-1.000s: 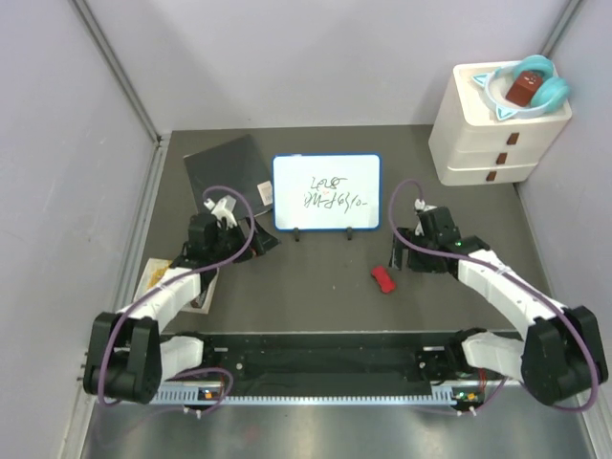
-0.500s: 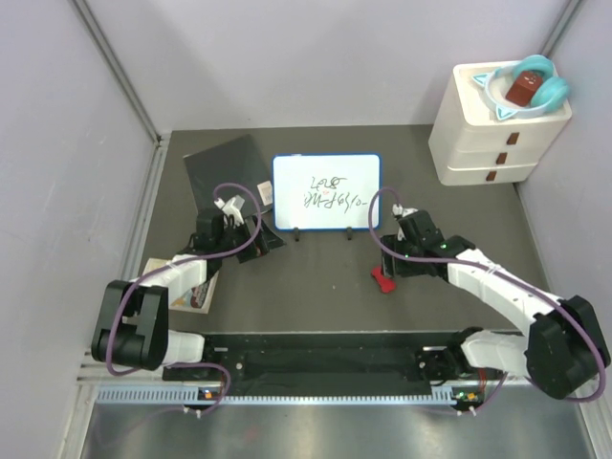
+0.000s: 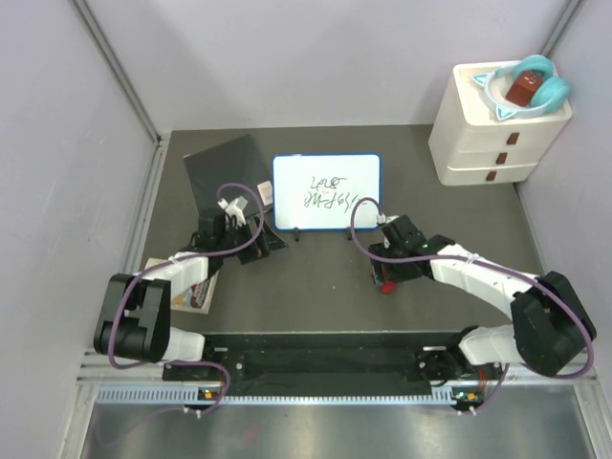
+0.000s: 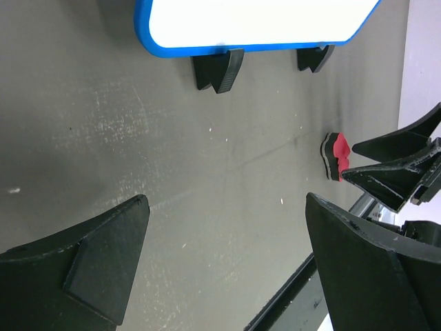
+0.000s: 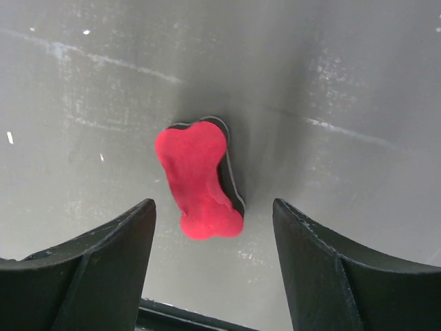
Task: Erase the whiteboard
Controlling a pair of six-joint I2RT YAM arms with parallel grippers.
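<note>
The dark tabletop (image 3: pixel 316 306) carried everything, and the biggest thing on it was a white drawer unit (image 3: pixel 497 134) in the far right corner, well apart from the work and no obstacle. The whiteboard (image 3: pixel 326 192) stood at the middle rear on its two black feet (image 4: pixel 218 69), its face tilted toward the arms. It bore dark scribbles with a touch of red, so by my reading no wiping had begun. Just to its left lay a dark grey sheet (image 3: pixel 222 172), flat and out of the path.

The left hand (image 4: pixel 227 207) rested low near the board's left foot, its jaws spread wide and holding nothing. It was probably parked there to steady the board once rubbing started. The right hand (image 5: pixel 213 210) hung over a red eraser (image 5: pixel 200 179) that lay on the tabletop in front of the board's right end. Its jaws were partly spread, one finger on each side of the eraser with a gap visible on both sides — a straddle, not yet a grip.

The eraser lay slightly askew between the fingers, so a squeeze might twist it. The right foot of the board stood near the likely lift path — the one thing to clear. A printed card (image 3: pixel 186 287) lay partly under the left arm.
</note>
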